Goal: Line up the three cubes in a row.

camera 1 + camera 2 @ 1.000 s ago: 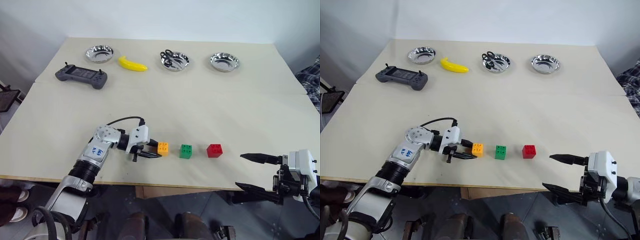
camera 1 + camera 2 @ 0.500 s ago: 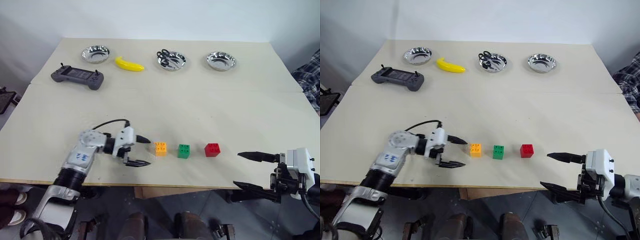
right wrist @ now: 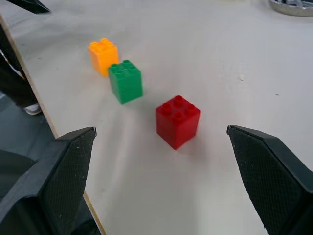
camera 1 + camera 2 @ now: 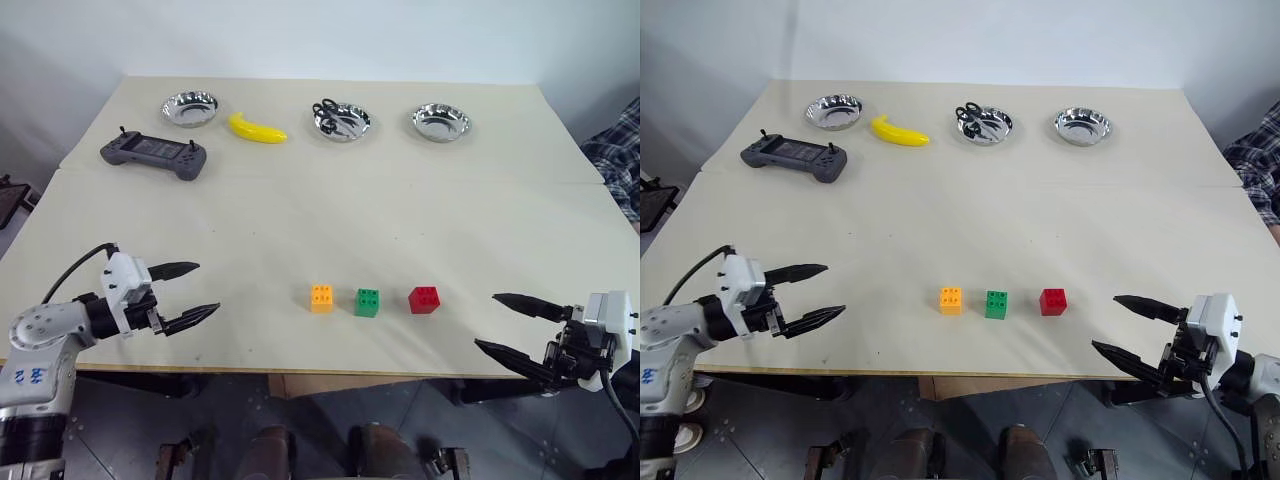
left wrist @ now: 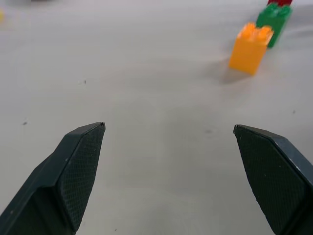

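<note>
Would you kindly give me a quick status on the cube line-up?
Left gripper open, right gripper open, both empty. Orange-yellow cube, green cube, red cube in a row near table's front edge. Nothing between them.

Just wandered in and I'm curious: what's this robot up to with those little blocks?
It is lining up three small cubes. The orange-yellow cube, the green cube and the red cube now sit in a row near the front edge of the table, apart from each other. Nothing is held: the left hand and the right hand are both open, off to either side of the row.
</note>
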Controlling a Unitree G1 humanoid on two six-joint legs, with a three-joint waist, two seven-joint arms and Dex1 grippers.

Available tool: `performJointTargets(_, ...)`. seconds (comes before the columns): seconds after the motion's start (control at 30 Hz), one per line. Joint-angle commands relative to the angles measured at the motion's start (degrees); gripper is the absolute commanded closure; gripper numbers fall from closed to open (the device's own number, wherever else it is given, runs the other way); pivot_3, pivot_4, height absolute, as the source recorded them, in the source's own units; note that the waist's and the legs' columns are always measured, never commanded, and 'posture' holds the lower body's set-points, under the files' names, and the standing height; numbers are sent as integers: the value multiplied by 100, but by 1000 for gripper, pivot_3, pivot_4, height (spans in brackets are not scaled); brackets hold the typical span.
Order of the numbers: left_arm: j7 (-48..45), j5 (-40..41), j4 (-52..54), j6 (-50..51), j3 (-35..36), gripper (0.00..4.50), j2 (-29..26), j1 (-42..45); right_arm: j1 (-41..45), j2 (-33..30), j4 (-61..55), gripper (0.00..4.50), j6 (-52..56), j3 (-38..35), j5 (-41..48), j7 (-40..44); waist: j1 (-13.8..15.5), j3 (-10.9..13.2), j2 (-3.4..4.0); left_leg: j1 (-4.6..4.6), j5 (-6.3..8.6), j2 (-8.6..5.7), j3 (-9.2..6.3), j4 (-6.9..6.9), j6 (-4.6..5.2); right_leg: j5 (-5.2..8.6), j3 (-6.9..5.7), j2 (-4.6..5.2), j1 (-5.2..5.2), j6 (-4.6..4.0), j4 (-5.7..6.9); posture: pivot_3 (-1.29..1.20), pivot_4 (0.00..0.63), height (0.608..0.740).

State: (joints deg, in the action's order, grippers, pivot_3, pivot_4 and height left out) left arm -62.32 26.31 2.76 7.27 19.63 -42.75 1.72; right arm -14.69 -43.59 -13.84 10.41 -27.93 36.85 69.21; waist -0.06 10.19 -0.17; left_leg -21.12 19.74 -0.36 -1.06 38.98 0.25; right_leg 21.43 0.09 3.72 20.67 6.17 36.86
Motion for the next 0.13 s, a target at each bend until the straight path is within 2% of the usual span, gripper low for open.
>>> performJointTargets(0.03,29,172,367,-23,217,24,-66,-145,24,-95,27,0,-223,-85,-52,167,2,0,0,0,0,0,0,0,0,0,0,0,0,-1,1,0,150,740)
performJointTargets(0.13,118,34,335,-99,159,24,-104,-103,118,-139,139,0,-286,-3,-115,264,-1,0,0,2,0,0,1,0,0,0,0,0,0,-2,0,0,150,740)
